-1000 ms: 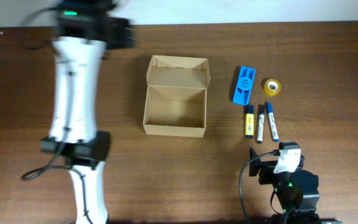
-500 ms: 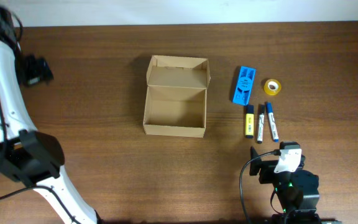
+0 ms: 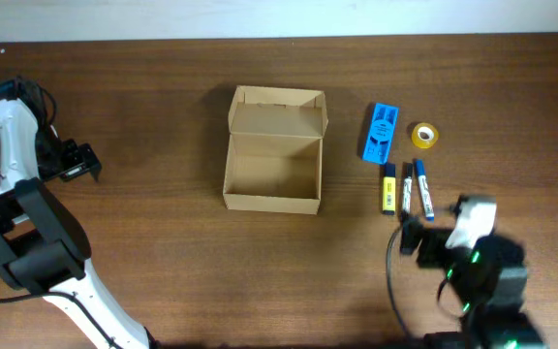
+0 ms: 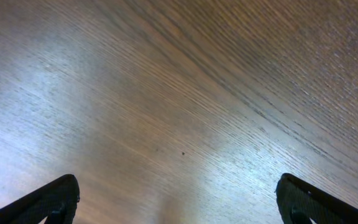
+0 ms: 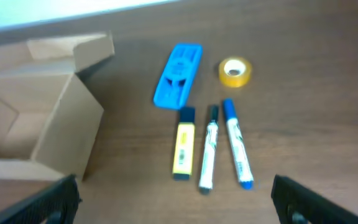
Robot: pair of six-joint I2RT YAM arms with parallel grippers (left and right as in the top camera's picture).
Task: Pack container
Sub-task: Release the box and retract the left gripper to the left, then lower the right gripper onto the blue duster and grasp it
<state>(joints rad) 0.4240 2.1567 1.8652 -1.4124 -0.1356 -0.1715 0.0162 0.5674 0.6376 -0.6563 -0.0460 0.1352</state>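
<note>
The container [image 3: 272, 150] is a tan cardboard box, open and empty, with its flap lid standing at the far side; it also shows at the left of the right wrist view [image 5: 36, 124]. To its right lie a yellow highlighter [image 3: 388, 188] [image 5: 183, 143], a white marker [image 3: 406, 191] [image 5: 209, 148] and a blue marker [image 3: 422, 189] [image 5: 236, 144]. My right gripper [image 3: 411, 234] [image 5: 176, 202] is open and empty, just in front of the markers. My left gripper [image 3: 77, 163] [image 4: 179, 199] is open and empty over bare wood at the far left.
A blue plastic item [image 3: 380, 131] [image 5: 178, 74] and a yellow tape roll [image 3: 424, 135] [image 5: 235, 71] lie behind the markers. The left arm's white links [image 3: 8, 145] stand along the table's left edge.
My left arm has swung from over the table to the far left edge. My right arm has moved up towards the markers and is blurred with motion.
</note>
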